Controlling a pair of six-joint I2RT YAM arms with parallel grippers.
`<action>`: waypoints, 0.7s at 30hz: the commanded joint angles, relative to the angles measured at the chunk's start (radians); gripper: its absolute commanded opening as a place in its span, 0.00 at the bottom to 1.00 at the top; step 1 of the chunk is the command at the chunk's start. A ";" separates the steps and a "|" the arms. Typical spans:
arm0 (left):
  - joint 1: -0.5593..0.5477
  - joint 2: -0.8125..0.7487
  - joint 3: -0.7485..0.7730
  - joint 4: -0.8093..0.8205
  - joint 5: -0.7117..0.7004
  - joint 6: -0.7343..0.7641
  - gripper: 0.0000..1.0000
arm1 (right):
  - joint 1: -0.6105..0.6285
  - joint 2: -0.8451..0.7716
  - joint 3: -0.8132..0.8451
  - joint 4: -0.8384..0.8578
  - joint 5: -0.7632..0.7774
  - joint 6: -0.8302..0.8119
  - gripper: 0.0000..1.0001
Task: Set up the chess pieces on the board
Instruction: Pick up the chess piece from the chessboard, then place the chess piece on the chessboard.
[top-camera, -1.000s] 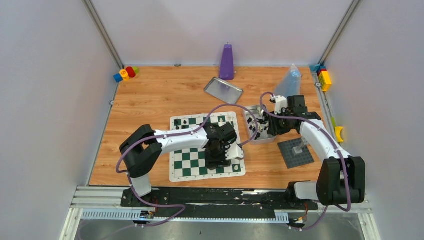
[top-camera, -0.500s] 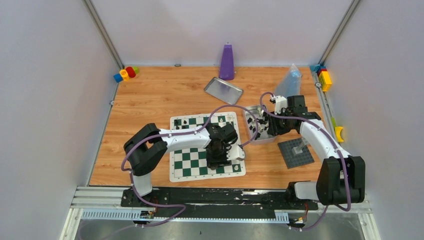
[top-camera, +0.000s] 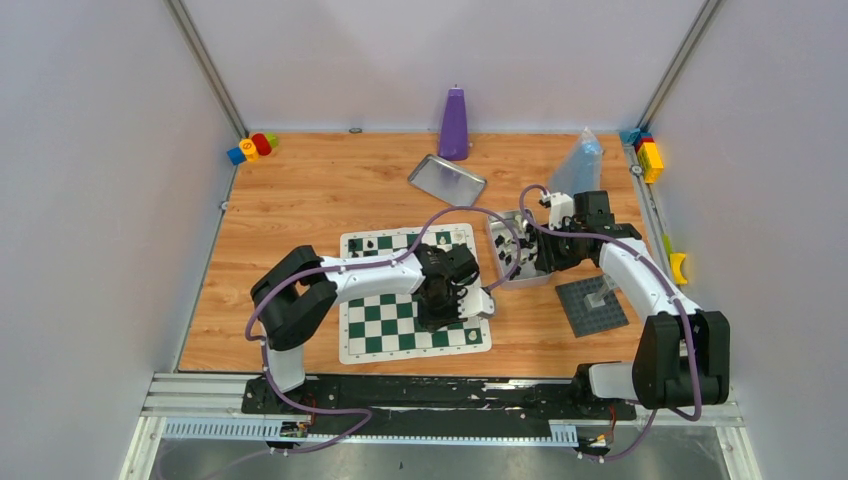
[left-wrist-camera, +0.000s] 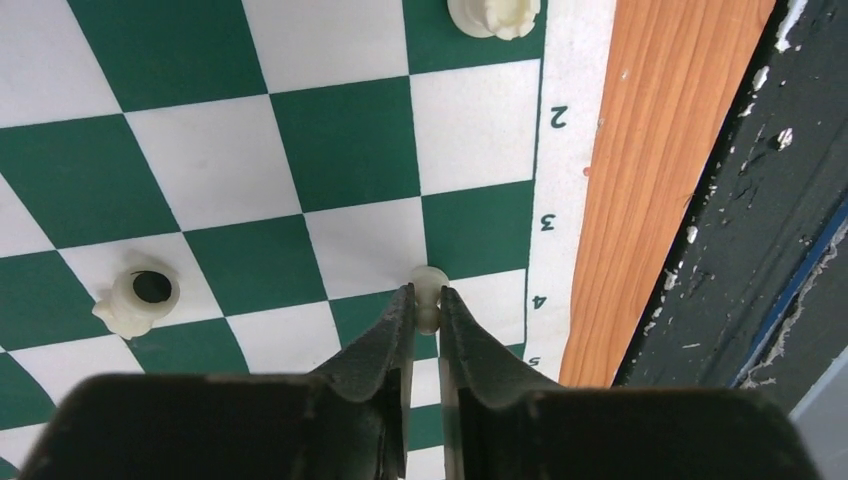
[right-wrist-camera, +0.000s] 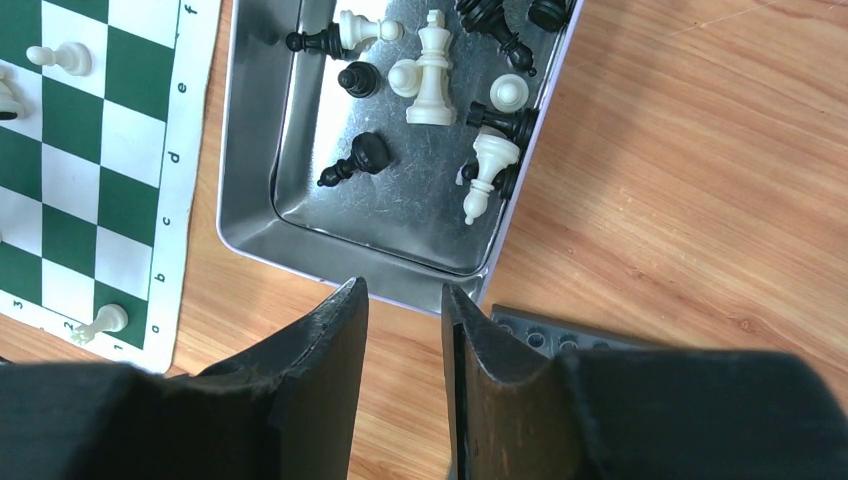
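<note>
The green-and-white board (top-camera: 375, 325) lies in front of the left arm. My left gripper (top-camera: 442, 303) hangs low over its right side. In the left wrist view this gripper (left-wrist-camera: 427, 297) is shut on a cream-white pawn (left-wrist-camera: 430, 283) near the border numbers. Whether the pawn is off the board I cannot tell. A hollow cream piece (left-wrist-camera: 135, 298) lies toppled to the left, and another cream piece (left-wrist-camera: 493, 12) stands at the top edge. My right gripper (right-wrist-camera: 405, 292) is open and empty, just short of the metal tray (right-wrist-camera: 250, 225) that holds several black and cream chess pieces (right-wrist-camera: 432, 70).
A second, empty silver tray (top-camera: 447, 181), a purple bottle (top-camera: 454, 123) and a plastic bag (top-camera: 578, 165) are at the back. A dark grey studded baseplate (top-camera: 592, 305) sits right of the piece tray. Toy blocks (top-camera: 251, 147) lie in the far left corner and more blocks (top-camera: 648, 155) in the far right.
The left gripper has closed from open onto the cream pawn, and its wrist has shifted slightly right. The right arm has not moved.
</note>
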 joint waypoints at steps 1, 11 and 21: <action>0.003 0.002 0.051 -0.002 0.044 0.006 0.18 | -0.004 0.008 0.011 0.010 -0.016 -0.012 0.34; -0.035 0.024 0.162 -0.006 0.093 0.013 0.13 | -0.003 0.011 0.011 0.011 -0.015 -0.013 0.34; -0.085 0.088 0.182 0.006 0.114 0.005 0.14 | -0.003 0.008 0.011 0.011 -0.016 -0.016 0.34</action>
